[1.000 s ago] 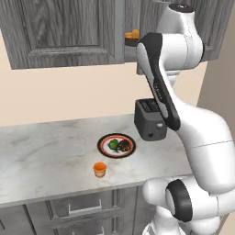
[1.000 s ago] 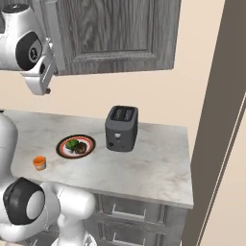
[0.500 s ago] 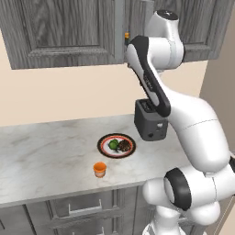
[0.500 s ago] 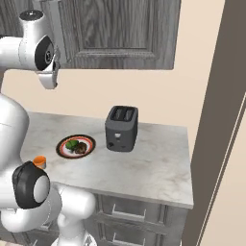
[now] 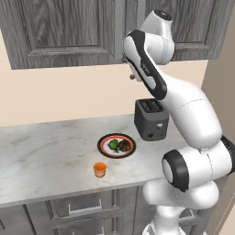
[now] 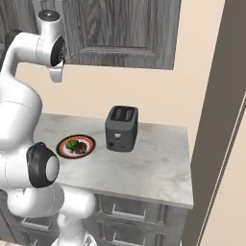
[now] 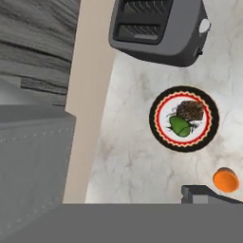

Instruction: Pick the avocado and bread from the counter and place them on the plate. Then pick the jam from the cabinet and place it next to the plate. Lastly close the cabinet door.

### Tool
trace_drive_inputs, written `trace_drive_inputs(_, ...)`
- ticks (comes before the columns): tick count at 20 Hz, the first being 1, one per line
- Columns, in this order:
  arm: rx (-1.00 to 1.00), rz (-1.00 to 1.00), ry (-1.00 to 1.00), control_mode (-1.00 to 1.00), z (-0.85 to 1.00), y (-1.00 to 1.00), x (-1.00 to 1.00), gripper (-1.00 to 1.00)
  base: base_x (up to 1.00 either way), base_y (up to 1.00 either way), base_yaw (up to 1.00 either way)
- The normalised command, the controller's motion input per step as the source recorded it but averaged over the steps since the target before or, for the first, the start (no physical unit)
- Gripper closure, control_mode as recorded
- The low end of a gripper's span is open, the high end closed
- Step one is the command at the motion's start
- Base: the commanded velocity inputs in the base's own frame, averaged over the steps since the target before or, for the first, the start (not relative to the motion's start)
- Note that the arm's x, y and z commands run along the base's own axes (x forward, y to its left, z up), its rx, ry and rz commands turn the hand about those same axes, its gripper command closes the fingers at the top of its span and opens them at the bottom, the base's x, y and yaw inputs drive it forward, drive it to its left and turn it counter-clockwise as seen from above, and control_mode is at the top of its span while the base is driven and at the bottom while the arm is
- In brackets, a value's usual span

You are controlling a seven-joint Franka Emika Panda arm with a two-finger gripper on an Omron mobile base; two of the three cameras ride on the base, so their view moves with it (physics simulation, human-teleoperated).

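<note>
I see no readable writing, small orange jam jar near marble counter's front edge beside red-rimmed plate, my gripper gaping empty.

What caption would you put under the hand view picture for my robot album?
Looking down from the hand: avocado and bread on the plate, jam beside it, toaster behind.

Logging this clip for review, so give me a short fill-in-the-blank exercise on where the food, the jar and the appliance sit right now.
1. The small bright green avocado and the dark brown bread chunk both lie on the round red-and-black-rimmed ____.
2. The small orange jam jar stands on the pale marble ____, apart from the plate.
3. The dark grey appliance beside the plate is a two-slot ____.

Missing words: plate; counter; toaster
</note>
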Motion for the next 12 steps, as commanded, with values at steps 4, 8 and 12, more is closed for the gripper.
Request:
trace_drive_inputs(4,0.00,0.00,0.00,-1.00,-0.35,-0.44,1.00,-1.00,0.00,0.00,0.00)
trace_drive_inputs(8,0.00,-0.02,-0.09,-1.00,-0.63,-0.28,1.00,-1.00,0.00,0.00,0.00)
trace_drive_inputs(12,0.00,-0.07,-0.20,-1.00,-0.78,-0.08,1.00,-1.00,0.00,0.00,0.00)
